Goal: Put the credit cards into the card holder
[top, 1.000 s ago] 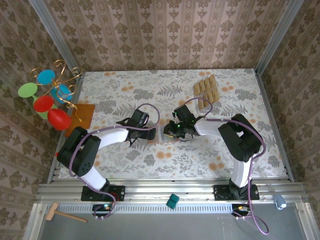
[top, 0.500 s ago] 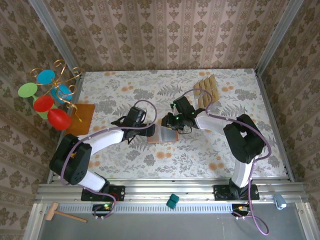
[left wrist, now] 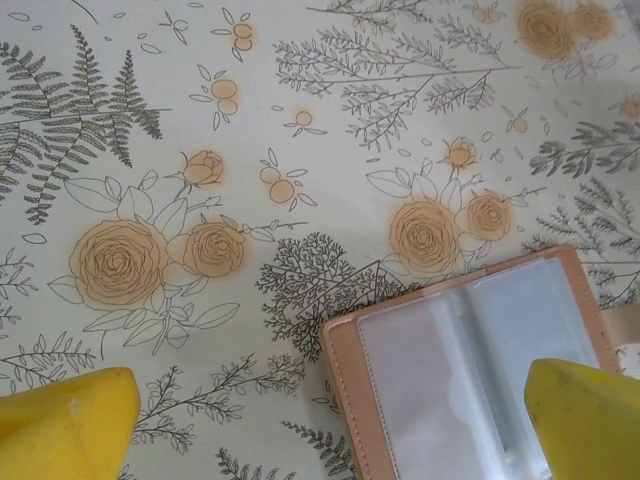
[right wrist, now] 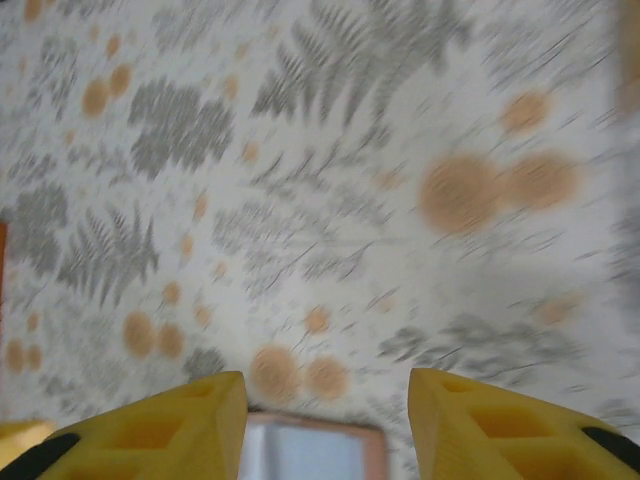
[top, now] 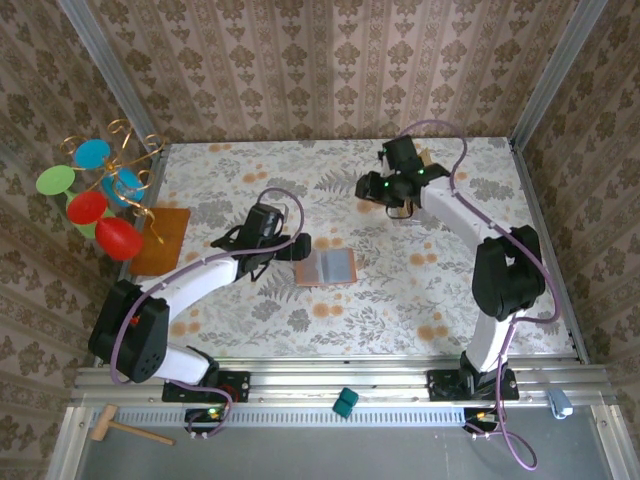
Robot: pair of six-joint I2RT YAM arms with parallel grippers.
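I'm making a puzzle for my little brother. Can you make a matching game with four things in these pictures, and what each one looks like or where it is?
Things:
1. wallet
2. mat
3. hammer
4. block

Clues:
A. teal green
B. pale wood
C. lying open, grey inside
D. at the left edge of the table

Pairs: 1-C, 2-D, 3-B, 4-A
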